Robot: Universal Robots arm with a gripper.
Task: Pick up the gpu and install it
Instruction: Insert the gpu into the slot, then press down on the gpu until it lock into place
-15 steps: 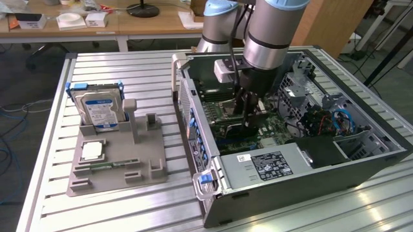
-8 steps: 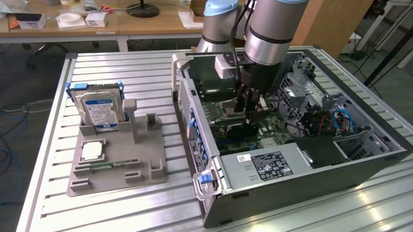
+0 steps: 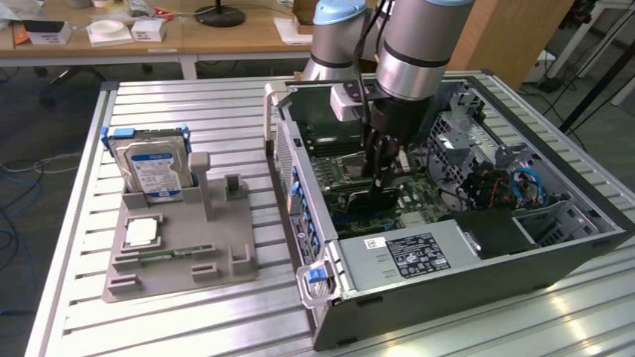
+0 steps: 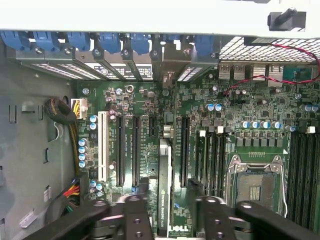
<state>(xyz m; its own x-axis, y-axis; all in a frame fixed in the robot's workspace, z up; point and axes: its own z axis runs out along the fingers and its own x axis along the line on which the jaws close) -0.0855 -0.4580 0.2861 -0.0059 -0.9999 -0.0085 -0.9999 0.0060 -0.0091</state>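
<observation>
On the exterior view's left of the open computer case, a grey holder carries the blue-labelled hard drive. Inside the case, the gpu (thin, dark, seen edge-on) stands upright in a motherboard slot between the gripper fingers, jaws well open on either side of the card. The case rests on a slatted metal table; beyond stand wooden desks.

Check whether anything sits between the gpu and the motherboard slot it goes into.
Nothing visible does. The thin dark gpu card stands on edge between the end effector fingers, already down among the long black expansion slots of the green motherboard. Its metal bracket end lines up with the rear slot openings; whether it is fully seated cannot be told.
</observation>
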